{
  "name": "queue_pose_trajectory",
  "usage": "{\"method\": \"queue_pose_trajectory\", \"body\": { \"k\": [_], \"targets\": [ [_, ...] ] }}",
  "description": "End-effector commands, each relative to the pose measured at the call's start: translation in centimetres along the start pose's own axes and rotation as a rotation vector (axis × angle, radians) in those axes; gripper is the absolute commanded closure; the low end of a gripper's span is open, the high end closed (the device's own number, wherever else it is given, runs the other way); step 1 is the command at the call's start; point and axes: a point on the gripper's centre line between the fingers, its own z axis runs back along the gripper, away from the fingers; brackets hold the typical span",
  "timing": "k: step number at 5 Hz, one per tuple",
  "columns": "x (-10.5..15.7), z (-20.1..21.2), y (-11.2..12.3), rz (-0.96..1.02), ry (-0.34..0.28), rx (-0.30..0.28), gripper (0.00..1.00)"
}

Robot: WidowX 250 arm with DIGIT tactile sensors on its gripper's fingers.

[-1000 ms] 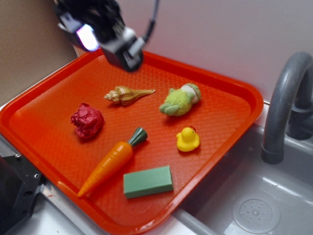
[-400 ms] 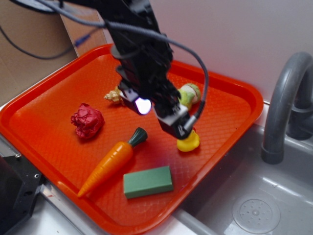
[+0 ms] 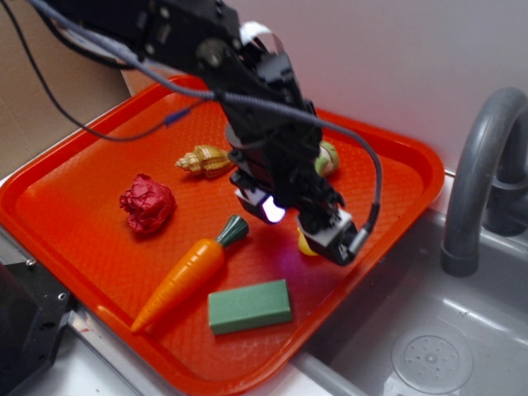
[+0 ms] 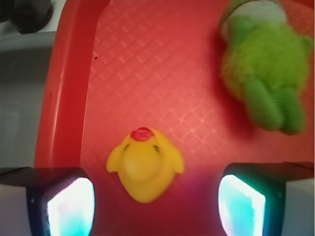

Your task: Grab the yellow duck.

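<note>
Orange tray (image 3: 99,177) sits beside a grey sink (image 3: 429,330) w/ a grey faucet (image 3: 487,173); the black arm (image 3: 247,107) reaches in over the tray's right half. On the tray: orange toy carrot (image 3: 186,272), green block (image 3: 249,306), red crumpled ball (image 3: 148,204), tan seashell (image 3: 202,160), and a fuzzy green plush (image 4: 266,73) partly hidden behind the arm in the exterior view. Gripper (image 4: 152,196) hangs over the yellow duck (image 4: 145,167), fingers (image 4: 69,204) spread apart w/ the duck lying between them, not touching either, near the tray's right rim, beak pointing away from the gripper.
</note>
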Motion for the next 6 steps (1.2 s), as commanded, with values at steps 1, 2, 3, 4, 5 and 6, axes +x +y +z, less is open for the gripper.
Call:
{"method": "queue_pose_trajectory", "body": {
  "k": [1, 2, 3, 4, 5, 6],
  "targets": [
    [1.3, -1.1, -2.7, -0.021, -0.057, -0.03, 1.0],
    [1.4, -0.5, -2.0, -0.037, -0.103, 0.019, 1.0],
    [2.1, 2.5, -0.9, -0.087, -0.087, 0.096, 1.0],
    [3.0, 6.7, -0.1, -0.089, -0.049, 0.151, 1.0],
    [3.8, 11.3, 1.1, -0.048, -0.015, 0.152, 1.0],
    [4.0, 14.8, 3.6, 0.008, 0.019, 0.141, 1.0]
  ]
}}
